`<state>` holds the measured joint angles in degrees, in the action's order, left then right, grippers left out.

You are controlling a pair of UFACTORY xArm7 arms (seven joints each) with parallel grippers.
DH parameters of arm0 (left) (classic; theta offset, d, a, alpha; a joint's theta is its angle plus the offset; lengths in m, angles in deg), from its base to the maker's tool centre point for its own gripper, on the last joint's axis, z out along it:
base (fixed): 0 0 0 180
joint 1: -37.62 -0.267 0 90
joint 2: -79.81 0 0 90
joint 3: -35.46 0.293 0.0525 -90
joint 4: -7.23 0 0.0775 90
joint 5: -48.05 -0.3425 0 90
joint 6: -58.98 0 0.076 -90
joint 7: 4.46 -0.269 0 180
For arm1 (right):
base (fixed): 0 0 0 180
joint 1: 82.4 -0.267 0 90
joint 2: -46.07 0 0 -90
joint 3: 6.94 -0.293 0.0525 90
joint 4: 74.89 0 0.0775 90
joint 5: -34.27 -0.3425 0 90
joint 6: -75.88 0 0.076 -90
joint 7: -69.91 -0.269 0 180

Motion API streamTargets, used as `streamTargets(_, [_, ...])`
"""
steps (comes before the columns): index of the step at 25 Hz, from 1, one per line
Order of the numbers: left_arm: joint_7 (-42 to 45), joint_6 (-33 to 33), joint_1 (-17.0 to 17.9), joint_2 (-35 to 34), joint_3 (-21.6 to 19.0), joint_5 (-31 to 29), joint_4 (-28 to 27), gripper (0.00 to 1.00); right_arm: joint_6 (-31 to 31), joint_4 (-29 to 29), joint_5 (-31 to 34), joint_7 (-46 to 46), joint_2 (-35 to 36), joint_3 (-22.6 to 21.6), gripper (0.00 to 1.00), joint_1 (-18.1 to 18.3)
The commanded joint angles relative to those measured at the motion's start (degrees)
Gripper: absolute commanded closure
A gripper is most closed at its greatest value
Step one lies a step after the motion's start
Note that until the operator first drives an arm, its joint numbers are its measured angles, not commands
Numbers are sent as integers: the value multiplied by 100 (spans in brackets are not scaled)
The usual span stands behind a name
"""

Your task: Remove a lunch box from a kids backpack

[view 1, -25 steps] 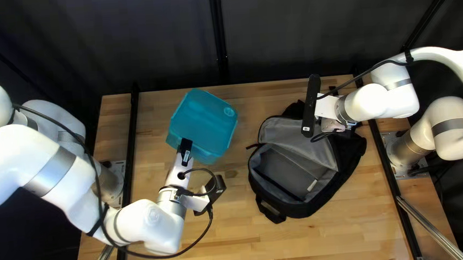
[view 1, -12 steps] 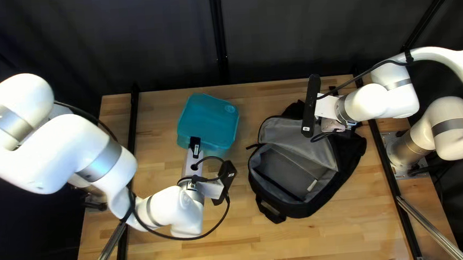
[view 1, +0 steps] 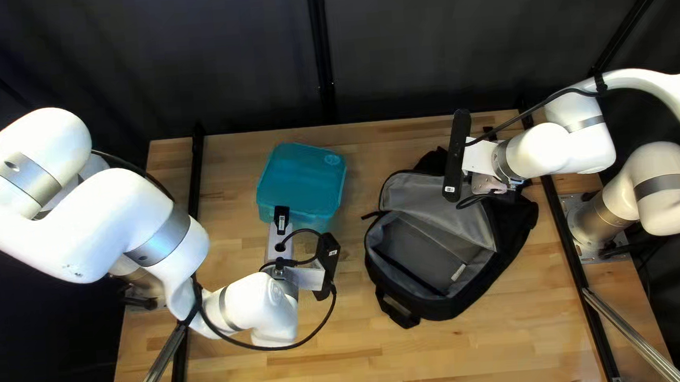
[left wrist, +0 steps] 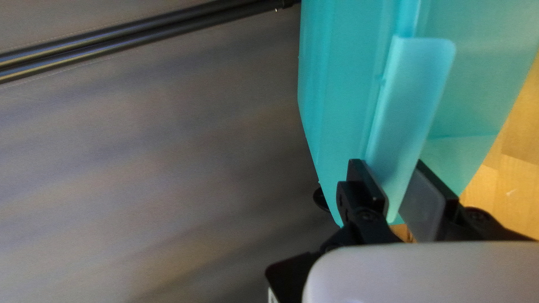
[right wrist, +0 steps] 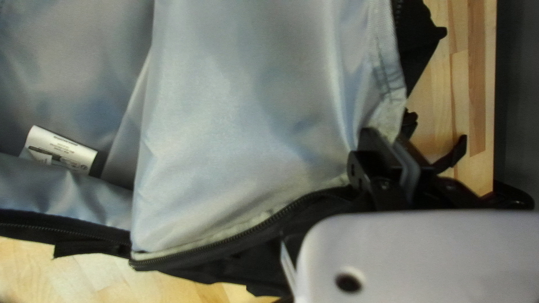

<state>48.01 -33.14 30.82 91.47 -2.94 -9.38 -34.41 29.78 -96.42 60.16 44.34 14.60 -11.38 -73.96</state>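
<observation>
Lunch box (view 1: 303,174): left gripper (view 1: 281,213), fingers (left wrist: 362,193) slightly apart, pinches its flap (left wrist: 410,101); right gripper (view 1: 489,184) clenches the backpack's cloth (right wrist: 252,129).

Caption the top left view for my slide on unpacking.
My left hand grips a teal lunch box, out of the open black backpack.

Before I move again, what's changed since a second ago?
The left end effector and the turquoise lunch box swung counterclockwise together in the top left view, shifting slightly right. No new grasp or release shows. The backpack and the right end effector at its edge stayed put.
</observation>
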Motion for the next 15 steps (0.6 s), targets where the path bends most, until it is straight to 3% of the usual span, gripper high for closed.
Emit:
streamTargets(1, [155, -56, 66, 217, 4, 33, -88, 100, 0, 0, 0, 0, 0, 0, 100, 0])
streamTargets(10, [207, -39, 96, 454, 30, 10, -257, 100, 0, 0, 0, 0, 0, 0, 100, 0])
streamTargets(11, [267, -18, 109, 547, 44, 5, -285, 96, 0, 0, 0, 0, 0, 0, 100, 0])
streamTargets(12, [293, -3, 110, 587, 52, 7, -297, 73, 0, 0, 0, 0, 0, 0, 100, 0])
streamTargets(13, [375, 43, 113, 691, 72, 16, -335, 13, 0, 0, 0, 0, 0, 0, 100, 0])
streamTargets(14, [428, 39, 134, 774, 83, 19, -379, 0, 0, 0, 0, 0, 0, 0, 100, 0])
streamTargets(15, [479, 44, 159, 855, 82, 49, -429, 0, 0, 0, 0, 0, 0, 0, 100, 0])
